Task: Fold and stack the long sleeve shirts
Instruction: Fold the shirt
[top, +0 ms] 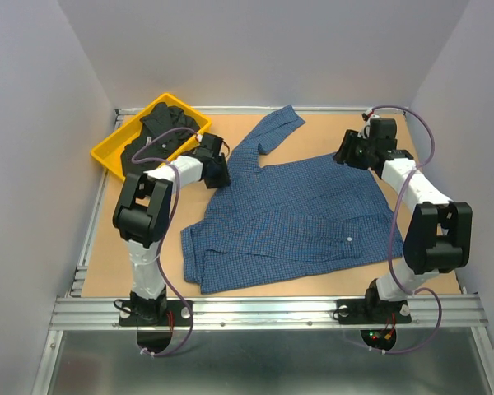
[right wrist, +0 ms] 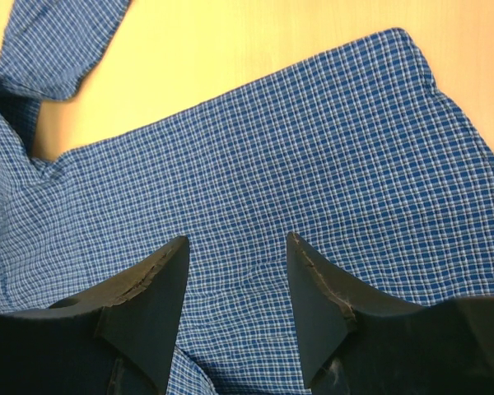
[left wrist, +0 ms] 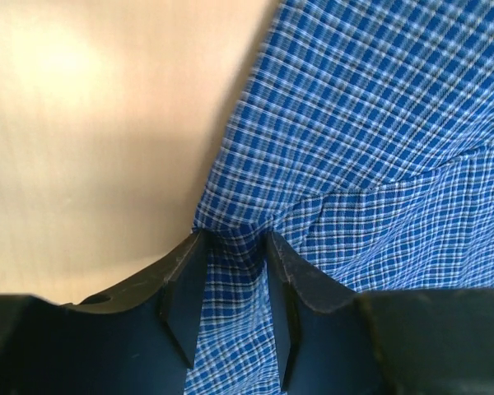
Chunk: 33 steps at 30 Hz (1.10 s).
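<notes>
Early stage: blue shirt (top: 288, 214) lies spread mid-table, near sleeve folded across body; black shirt (top: 160, 132) sits in yellow bin (top: 101, 153) far left. Our left gripper (left wrist: 235, 243) pinches the blue shirt's left edge, right gripper (right wrist: 237, 247) gapes wide over its far-right part

One shirt (top: 296, 214) at table (top: 115, 263) centre; second shirt (top: 163, 130) in far-left tray (top: 105, 156).

I find no readable text, label, brand or number in any view; blue shirt (top: 296, 214), yellow bin (top: 107, 152) show none legible.
</notes>
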Each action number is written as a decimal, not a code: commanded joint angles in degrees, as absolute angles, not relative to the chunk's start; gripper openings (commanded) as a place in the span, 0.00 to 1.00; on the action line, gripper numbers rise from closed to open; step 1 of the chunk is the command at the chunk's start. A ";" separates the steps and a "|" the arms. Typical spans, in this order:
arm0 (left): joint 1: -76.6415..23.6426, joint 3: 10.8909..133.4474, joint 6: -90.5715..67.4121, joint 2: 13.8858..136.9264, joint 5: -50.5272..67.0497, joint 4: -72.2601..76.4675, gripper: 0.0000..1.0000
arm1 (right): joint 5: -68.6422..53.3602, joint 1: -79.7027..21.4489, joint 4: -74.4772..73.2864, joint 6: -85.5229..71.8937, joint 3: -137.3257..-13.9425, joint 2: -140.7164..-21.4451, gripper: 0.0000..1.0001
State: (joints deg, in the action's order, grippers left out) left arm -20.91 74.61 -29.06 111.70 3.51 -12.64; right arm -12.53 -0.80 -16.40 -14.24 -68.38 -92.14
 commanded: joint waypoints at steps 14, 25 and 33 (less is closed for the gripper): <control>-49.13 82.18 -26.54 107.49 -30.14 -22.85 0.47 | -13.53 -0.70 -12.48 -14.68 -65.92 -89.47 0.56; -47.12 75.59 -28.03 94.49 -34.02 -21.97 0.69 | -21.97 -3.06 -11.43 -11.69 -66.27 -90.44 0.56; -34.31 62.52 -29.36 85.53 -17.52 -17.41 0.71 | -20.23 -15.00 -10.99 -10.02 -71.97 -95.97 0.54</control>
State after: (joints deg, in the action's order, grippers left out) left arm -40.16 68.88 -28.36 88.60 -25.52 -18.92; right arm -20.62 -9.06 -14.09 -11.88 -67.24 -93.06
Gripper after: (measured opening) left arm 0.703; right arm 0.546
